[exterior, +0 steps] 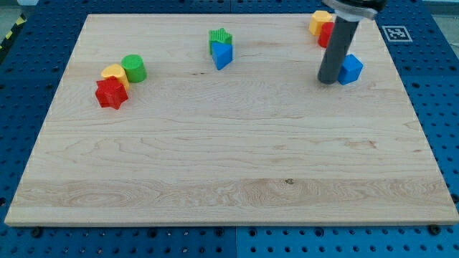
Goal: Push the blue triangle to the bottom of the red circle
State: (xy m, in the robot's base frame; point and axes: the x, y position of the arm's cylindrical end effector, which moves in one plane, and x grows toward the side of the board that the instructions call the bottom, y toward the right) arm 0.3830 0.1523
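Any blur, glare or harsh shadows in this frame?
Camera view: even, soft light, no glare on the board; blocks cast only faint shadows; my tip is sharp beside the blue block, while the rod's mount is cropped by the view's top.

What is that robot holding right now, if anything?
Nothing. It has no hand, only a rod; my tip rests on the board just left of a blue block, apparently touching it, not gripping.

Straight dark grey rod (pixel 336 46), rounded tip (pixel 328 80)
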